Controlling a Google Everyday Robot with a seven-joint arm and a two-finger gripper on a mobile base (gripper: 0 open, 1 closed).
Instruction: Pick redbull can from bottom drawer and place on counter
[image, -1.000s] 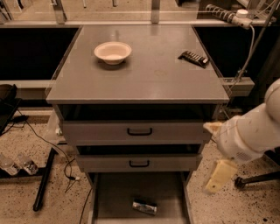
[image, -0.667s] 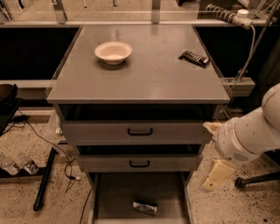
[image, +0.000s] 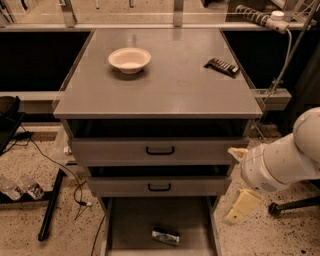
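- Arm's crept a touch left and lower. The gripper (image: 239, 182) hangs right of the drawers, fingers spread apart.
- The redbull can (image: 165, 236) lies on its side, mid bottom drawer (image: 132, 220), well left of the gripper.
- I'd swing left, drop in under the middle drawer (image: 159, 186), and pinch across the can's narrow body.

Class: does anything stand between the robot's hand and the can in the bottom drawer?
Nothing visible does. The open hand hangs right of the grey metal cabinet; the slim silver-and-blue redbull can lies uncovered in the pulled-out grey bottom drawer.
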